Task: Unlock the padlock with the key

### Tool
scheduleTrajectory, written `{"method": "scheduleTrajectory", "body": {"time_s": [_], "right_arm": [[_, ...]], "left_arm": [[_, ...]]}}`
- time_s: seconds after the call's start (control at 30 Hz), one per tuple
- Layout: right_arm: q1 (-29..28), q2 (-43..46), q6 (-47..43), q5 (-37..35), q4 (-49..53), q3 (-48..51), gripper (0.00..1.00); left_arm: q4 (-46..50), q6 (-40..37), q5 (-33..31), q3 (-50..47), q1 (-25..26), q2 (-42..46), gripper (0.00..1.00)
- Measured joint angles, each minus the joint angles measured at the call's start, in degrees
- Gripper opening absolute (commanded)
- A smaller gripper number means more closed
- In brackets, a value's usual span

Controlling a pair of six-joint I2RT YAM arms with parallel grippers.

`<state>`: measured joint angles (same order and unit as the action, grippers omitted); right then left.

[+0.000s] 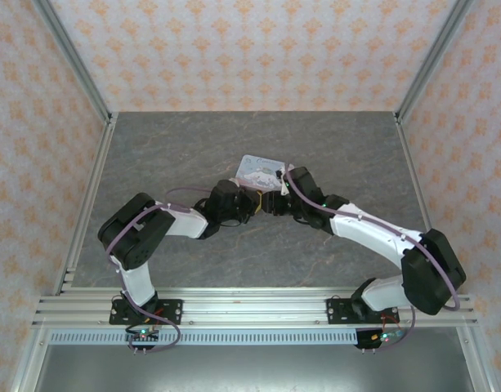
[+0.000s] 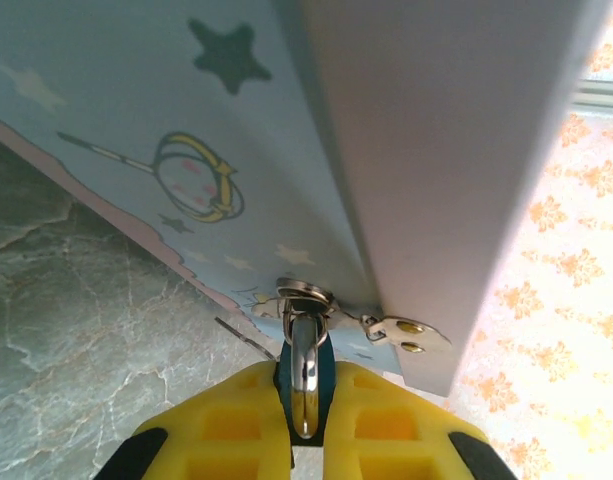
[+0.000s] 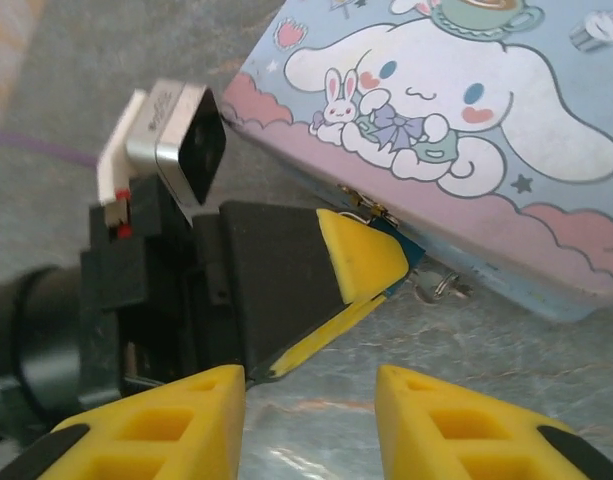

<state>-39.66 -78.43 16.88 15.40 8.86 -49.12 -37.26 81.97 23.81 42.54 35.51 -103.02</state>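
Yellow fingers point(image 2: 236, 420) of the left hand point(image 2: 306, 400) are clamped on the tiny teal-blue metal padlock point(image 2: 305, 372) hanging at the pale-blue cartoon tin box's point(image 2: 136, 120) front hasp point(image 2: 406, 330), the right hand point(image 3: 306, 385) gaping empty just before that box; an off-line push may twist the lock free.

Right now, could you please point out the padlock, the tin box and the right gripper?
padlock point(image 2: 304, 378): left wrist view, its metal shackle.
tin box point(image 3: 466, 110): right wrist view, the printed lid.
right gripper point(image 3: 308, 388): right wrist view, the gap between its open jaws.
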Motion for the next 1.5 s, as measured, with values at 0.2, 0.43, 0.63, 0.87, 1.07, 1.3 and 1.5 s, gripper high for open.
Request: {"method": "scheduleTrajectory", "body": {"time_s": [0.2, 0.43, 0.63, 0.87, 1.07, 1.3, 1.5], "right_arm": [[-0.4, -1.1, -7.6, -5.6, 2.7, 0.2, 0.32], [-0.4, -1.4, -12.3, -6.0, 2.7, 0.5, 0.31], [-0.4, -3.8, -14.3, -5.8, 2.7, 0.5, 0.31], [-0.4, -5.8, -15.1, -5.8, 2.7, 0.5, 0.31], [-0.4, -7.5, -15.5, -6.3, 2.6, -1.1, 0.30], [-0.4, -9.7, -15.5, -7.1, 1.8, -2.5, 0.23], [0.1, -10.6, -15.1, -7.4, 1.4, -3.3, 0.10]], "left_arm": [[2.4, -0.9, 1.3, 0.6, 0.0, 1.9, 0.00], [4.5, -1.1, 2.5, 1.1, 0.0, 3.3, 0.00], [5.2, -1.1, 3.1, 1.9, 0.0, 3.6, 0.00], [6.3, -1.1, 3.3, 2.1, 0.0, 3.9, 0.00], [6.7, -1.1, 3.4, 2.3, 0.0, 4.2, 0.00], [6.7, -1.1, 3.5, 2.4, 0.0, 4.2, 0.00], [6.6, -1.1, 3.6, 2.4, -0.2, 4.2, 0.00]]}}
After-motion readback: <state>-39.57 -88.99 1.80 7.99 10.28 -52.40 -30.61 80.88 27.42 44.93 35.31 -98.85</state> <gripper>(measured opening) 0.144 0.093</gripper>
